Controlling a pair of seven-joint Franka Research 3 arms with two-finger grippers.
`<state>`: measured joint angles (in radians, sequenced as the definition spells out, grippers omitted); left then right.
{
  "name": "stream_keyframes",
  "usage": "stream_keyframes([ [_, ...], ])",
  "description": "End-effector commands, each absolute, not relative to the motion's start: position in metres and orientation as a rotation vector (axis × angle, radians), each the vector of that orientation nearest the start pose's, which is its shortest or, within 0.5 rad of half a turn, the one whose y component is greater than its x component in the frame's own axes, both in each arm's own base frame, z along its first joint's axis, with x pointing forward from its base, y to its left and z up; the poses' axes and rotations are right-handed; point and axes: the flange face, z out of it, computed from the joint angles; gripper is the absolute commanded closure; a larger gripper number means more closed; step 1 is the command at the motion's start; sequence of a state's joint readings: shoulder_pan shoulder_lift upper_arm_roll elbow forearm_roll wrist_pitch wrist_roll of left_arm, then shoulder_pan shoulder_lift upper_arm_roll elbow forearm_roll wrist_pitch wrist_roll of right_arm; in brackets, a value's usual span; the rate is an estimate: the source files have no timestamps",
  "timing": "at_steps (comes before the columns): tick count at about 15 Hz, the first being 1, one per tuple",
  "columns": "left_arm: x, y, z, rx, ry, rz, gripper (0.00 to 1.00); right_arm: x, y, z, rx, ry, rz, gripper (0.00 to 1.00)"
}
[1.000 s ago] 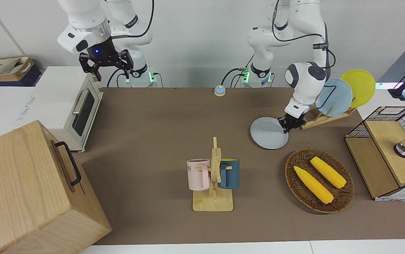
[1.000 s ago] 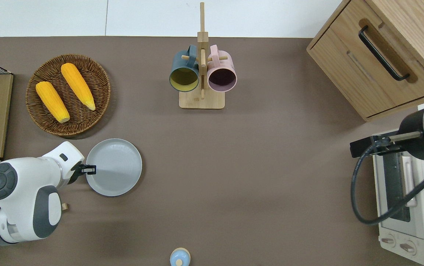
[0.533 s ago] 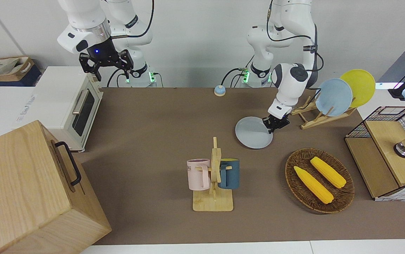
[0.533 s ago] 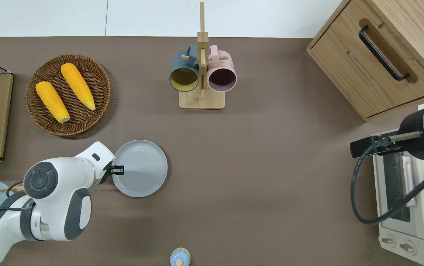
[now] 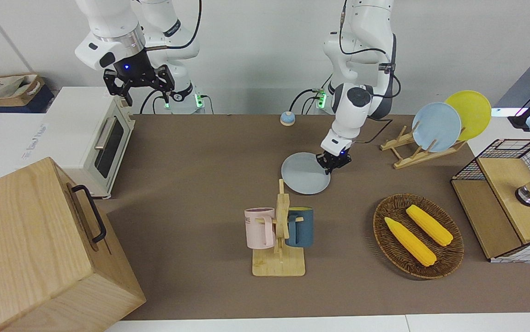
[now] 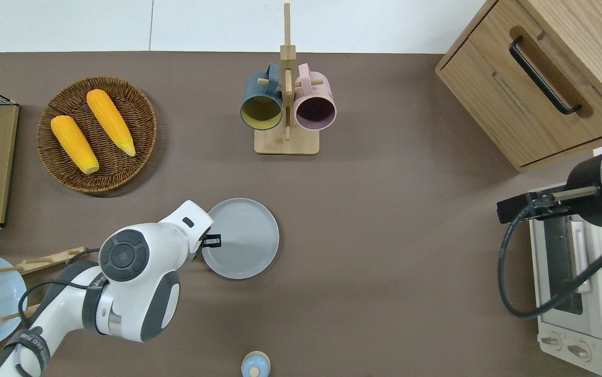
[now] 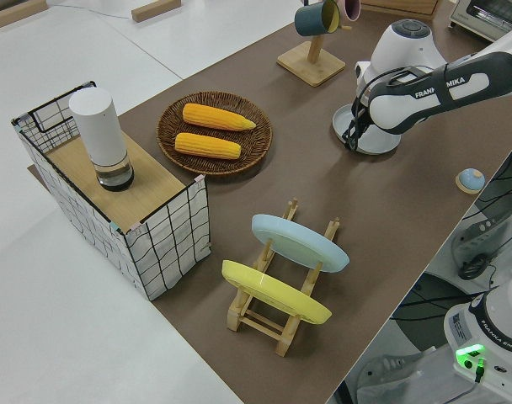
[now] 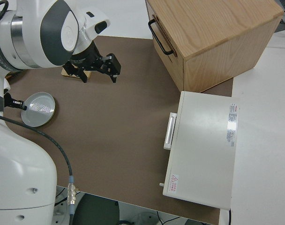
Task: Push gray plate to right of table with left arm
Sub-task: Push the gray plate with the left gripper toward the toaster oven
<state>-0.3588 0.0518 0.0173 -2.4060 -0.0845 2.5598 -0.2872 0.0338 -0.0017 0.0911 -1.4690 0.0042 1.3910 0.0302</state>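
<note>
Now left claw (image 6: pixel 212 240) shut at gray plate (image 6: pixel 243 238) rim | mug rack (image 6: pixel 286 104) farther | right arm parked

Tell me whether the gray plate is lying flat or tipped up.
Flat. The gray plate lies level on the table, its whole rim down, with the left gripper at its edge.

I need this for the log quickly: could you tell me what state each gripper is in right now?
Left gripper: against the gray plate's rim; shut.
Right gripper: open, holding nothing, parked.
</note>
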Motion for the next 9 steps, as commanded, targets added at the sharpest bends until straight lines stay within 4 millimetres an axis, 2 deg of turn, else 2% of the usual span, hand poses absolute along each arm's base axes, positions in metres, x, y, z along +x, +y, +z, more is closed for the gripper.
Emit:
stream_keyframes([
  [1, 0.475, -0.221, 0.278, -3.225, -0.085, -0.098, 1.0, 0.527, 0.065, 0.66, -3.13, -0.145, 0.128, 0.017],
  [6, 0.473, -0.288, 0.272, -3.257, -0.123, -0.082, 1.0, 0.527, 0.065, 0.66, -3.13, -0.147, 0.128, 0.017],
  [9, 0.468, -0.321, 0.271, -3.276, -0.154, -0.07, 1.0, 0.527, 0.064, 0.661, -3.13, -0.145, 0.126, 0.017],
])
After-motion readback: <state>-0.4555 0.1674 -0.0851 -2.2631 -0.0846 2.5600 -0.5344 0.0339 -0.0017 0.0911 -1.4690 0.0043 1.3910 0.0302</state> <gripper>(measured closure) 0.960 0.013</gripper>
